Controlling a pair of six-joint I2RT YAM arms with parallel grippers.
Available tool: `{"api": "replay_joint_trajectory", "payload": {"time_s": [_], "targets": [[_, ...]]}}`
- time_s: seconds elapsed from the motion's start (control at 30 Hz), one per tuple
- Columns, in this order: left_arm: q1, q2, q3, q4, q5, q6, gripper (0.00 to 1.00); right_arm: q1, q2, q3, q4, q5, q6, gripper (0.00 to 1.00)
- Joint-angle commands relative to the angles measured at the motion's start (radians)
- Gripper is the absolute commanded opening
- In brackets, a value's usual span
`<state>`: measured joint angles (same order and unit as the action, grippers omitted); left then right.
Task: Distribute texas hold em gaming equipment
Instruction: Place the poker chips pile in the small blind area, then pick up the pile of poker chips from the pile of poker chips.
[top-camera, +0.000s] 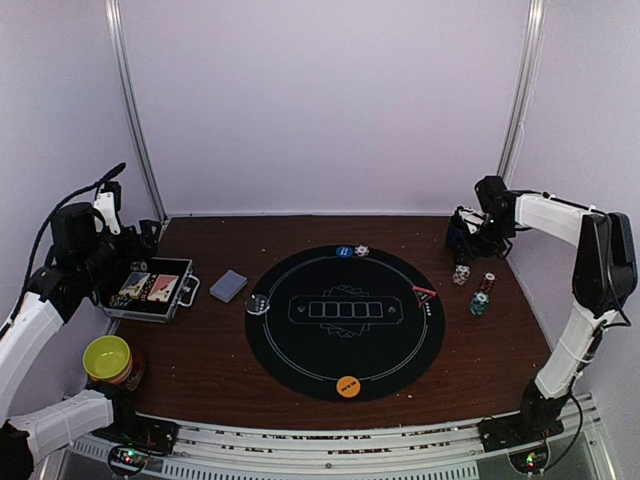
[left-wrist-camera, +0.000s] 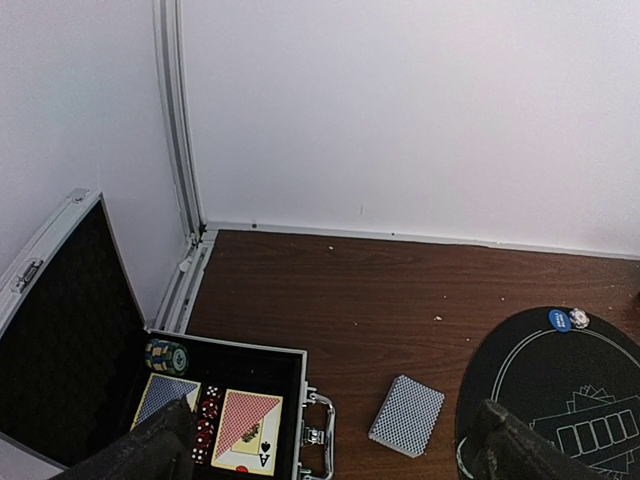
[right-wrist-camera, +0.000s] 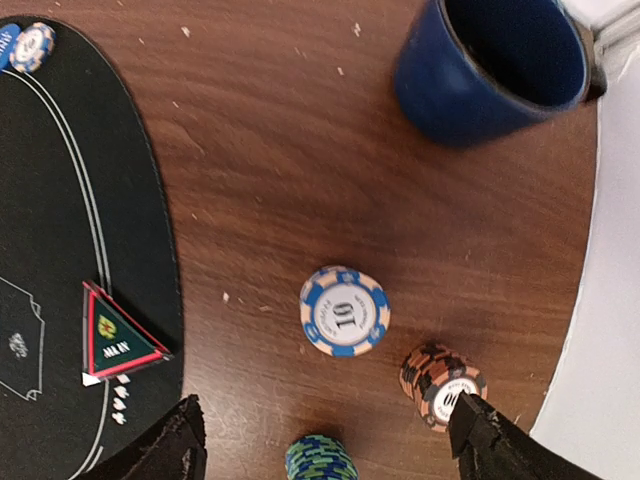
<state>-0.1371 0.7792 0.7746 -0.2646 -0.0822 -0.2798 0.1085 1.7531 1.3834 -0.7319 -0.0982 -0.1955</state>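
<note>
My right gripper (right-wrist-camera: 325, 440) is open and empty above three chip stacks on the wood: a blue-and-white one (right-wrist-camera: 344, 311), an orange-and-black one (right-wrist-camera: 440, 385) and a green-and-blue one (right-wrist-camera: 320, 462). In the top view it (top-camera: 470, 235) hovers at the far right by these stacks (top-camera: 461, 274). The red triangle marker (top-camera: 424, 294), a blue button (top-camera: 343, 251), a chip (top-camera: 361, 250) and an orange button (top-camera: 348, 386) lie on the black mat (top-camera: 345, 340). The grey-blue card deck (left-wrist-camera: 406, 415) lies left of the mat. My left gripper (left-wrist-camera: 335, 455) is open and empty above the open case (left-wrist-camera: 300, 400).
The case (top-camera: 190, 285) holds chips (left-wrist-camera: 166, 355), two card decks and red dice. A dark blue cup (right-wrist-camera: 490, 65) stands just beyond the right gripper. A yellow-green bowl (top-camera: 108, 358) sits at the near left. White walls close in the back and sides.
</note>
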Motion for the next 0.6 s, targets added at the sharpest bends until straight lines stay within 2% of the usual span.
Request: {"api": "replay_joint_trajectory", "payload": {"time_s": [0.0,0.57], "targets": [[0.01,-0.013,0.016,0.018,0.012,-0.001,0.98,-0.012,-0.007,-0.032,0.066,-0.044,-0.01,0.84],[0.011,-0.013,0.014,0.018,-0.001,0.001,0.98,-0.021,0.134,0.015,0.113,0.019,0.031,0.81]]}}
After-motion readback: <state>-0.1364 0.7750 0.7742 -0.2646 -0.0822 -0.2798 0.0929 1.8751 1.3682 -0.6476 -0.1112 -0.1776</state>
